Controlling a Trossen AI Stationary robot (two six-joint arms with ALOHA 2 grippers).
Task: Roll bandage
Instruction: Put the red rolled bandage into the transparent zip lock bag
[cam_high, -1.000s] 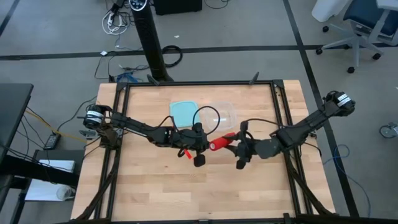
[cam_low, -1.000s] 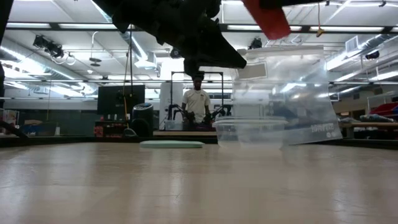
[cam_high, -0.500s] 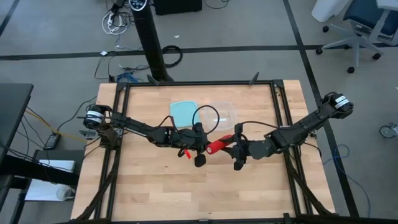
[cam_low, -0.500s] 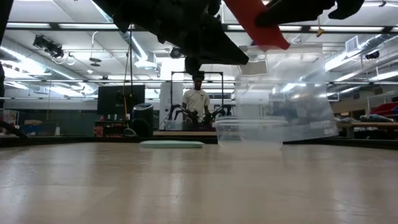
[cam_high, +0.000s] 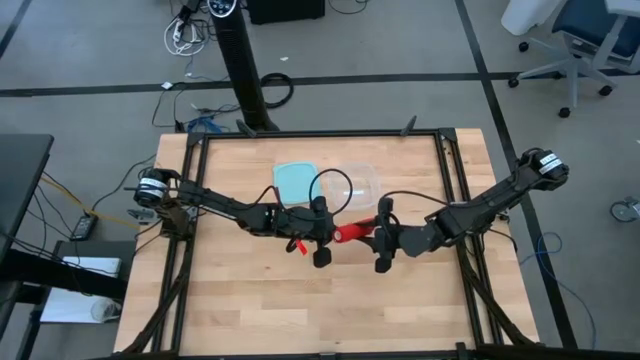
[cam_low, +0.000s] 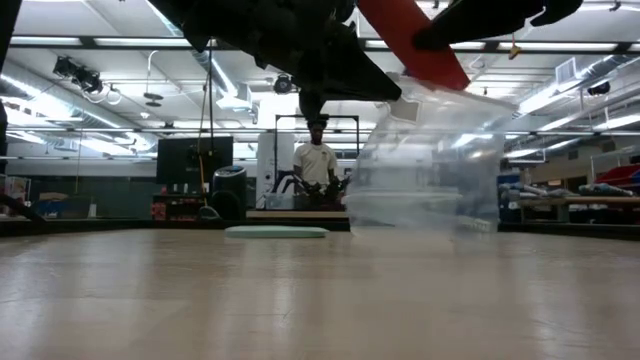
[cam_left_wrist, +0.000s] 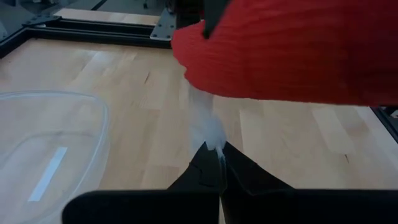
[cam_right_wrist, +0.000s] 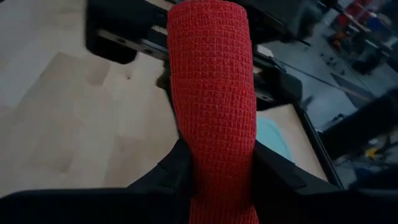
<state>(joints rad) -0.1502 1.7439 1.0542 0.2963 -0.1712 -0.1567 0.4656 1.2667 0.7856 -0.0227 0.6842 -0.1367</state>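
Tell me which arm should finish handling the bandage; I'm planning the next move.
Probably right. The right gripper has its jaws shut on the red bandage roll, held in the air. The left gripper is occupied, jaws pinching the clear plastic bag.

I am looking across my wooden tabletop (cam_low: 300, 300) into a workshop where ceiling lights (cam_low: 120, 45) are glowing and a person (cam_low: 317, 160) is standing beside a dark monitor (cam_low: 187, 158). From above, a grey floor (cam_high: 400, 40) is spreading around me, with an office chair (cam_high: 570, 40) and tangled cables (cam_high: 185, 30) lying on it.
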